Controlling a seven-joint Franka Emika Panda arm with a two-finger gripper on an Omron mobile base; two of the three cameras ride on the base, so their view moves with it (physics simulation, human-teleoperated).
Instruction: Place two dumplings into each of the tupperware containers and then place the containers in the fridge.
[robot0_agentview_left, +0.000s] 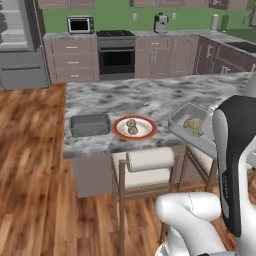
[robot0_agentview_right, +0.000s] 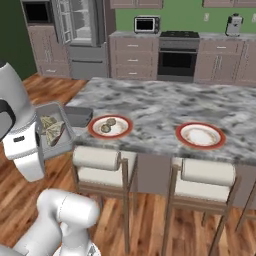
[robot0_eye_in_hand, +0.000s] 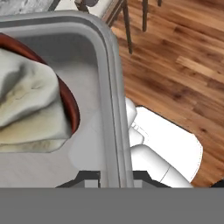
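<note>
Tupperware container (robot0_eye_in_hand: 94, 57) holding dumplings (robot0_eye_in_hand: 30, 109) is being gripped by its wall in the nearly closed gripper (robot0_eye_in_hand: 114, 177), lifted off the counter (robot0_agentview_left: 150, 97)

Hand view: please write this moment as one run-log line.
pincer: shut on tupperware container wall | container: lifted off counter, dumplings inside | second container: on counter
</note>
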